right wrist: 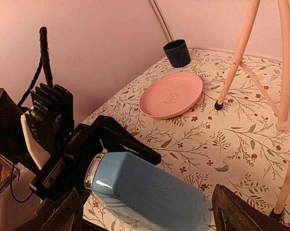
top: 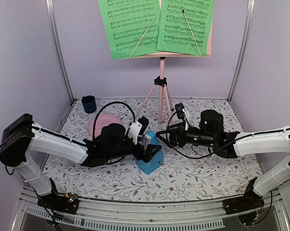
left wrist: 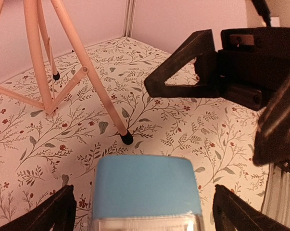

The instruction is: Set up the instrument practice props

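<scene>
Metronome [top: 149, 161] sits lower centre on desk [top: 207, 173]. Left tool [left wrist: 145, 211] and right tool [right wrist: 145, 211] flank it, both wide, neither gripping. Pink disc [top: 102, 126] lies just left of it, and music stand [top: 160, 91] legs stand behind.

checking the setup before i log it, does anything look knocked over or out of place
The metronome looks fine: it stands upright on the table, clear end up. The stand is up with both pages on it.

I've got both arms stretched inward, wrists low; L gripper [top: 148, 146] and R gripper [top: 165, 137] face each other, jaws wide apart.
</scene>
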